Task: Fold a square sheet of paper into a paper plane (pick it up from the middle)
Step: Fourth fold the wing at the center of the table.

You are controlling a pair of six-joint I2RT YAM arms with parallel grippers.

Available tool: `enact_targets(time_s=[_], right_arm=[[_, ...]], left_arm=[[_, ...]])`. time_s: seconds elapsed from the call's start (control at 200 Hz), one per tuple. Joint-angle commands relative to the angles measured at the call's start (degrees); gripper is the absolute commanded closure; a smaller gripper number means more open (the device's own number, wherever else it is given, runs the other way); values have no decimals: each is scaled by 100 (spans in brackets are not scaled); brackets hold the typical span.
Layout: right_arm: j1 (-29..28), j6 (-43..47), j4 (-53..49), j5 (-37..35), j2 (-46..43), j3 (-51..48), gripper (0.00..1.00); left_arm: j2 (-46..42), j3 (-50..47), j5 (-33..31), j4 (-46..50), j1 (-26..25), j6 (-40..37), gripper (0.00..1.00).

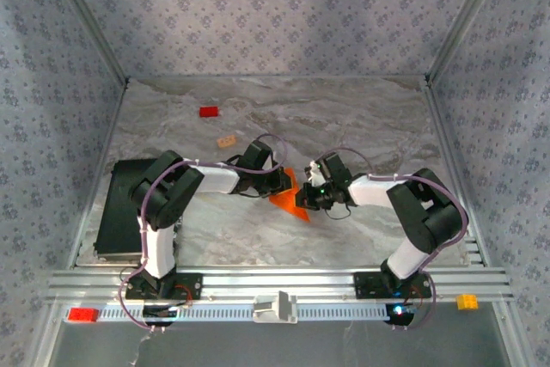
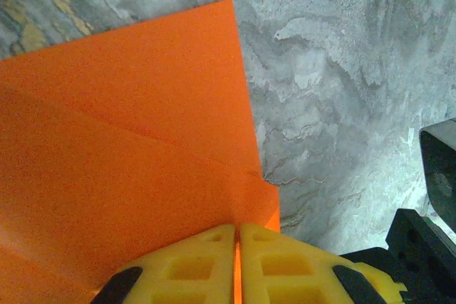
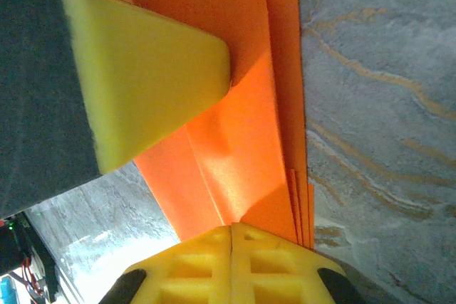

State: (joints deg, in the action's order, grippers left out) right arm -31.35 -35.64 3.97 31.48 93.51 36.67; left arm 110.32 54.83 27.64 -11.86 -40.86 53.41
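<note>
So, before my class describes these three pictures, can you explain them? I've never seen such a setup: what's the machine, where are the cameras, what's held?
Two robot arms are bolted at the near edge of a grey marbled table. The wide picture looks down from above and behind them; the two close-ups come from a camera on each wrist. A small red block and a tan block lie farther back. Between the arms is a folded sheet of orange paper. The left gripper and the right gripper are each shut on it.
</note>
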Motion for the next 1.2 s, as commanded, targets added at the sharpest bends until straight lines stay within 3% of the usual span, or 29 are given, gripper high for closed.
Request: enact_targets(time_s=[0.0, 0.205, 0.4, 0.66, 0.904, 1.194], right_arm=[[15, -178, -293, -163, 98, -349, 98], [46, -246, -249, -222, -7, -439, 99], [44, -326, -202, -280, 37, -488, 99], [50, -354, -200, -301, 26, -511, 99], [53, -345, -223, -310, 10, -589, 100], [45, -313, -271, -324, -180, -622, 99]], left_arm=[[65, 138, -318, 507, 121, -257, 89], [-451, 588, -415, 1141, 152, -571, 86], [-693, 245, -334, 1060, -44, -470, 94], [-364, 151, -208, 860, -473, -273, 97], [-25, 94, -600, 975, -399, -80, 97], [125, 125, -637, 1061, -302, -49, 97]])
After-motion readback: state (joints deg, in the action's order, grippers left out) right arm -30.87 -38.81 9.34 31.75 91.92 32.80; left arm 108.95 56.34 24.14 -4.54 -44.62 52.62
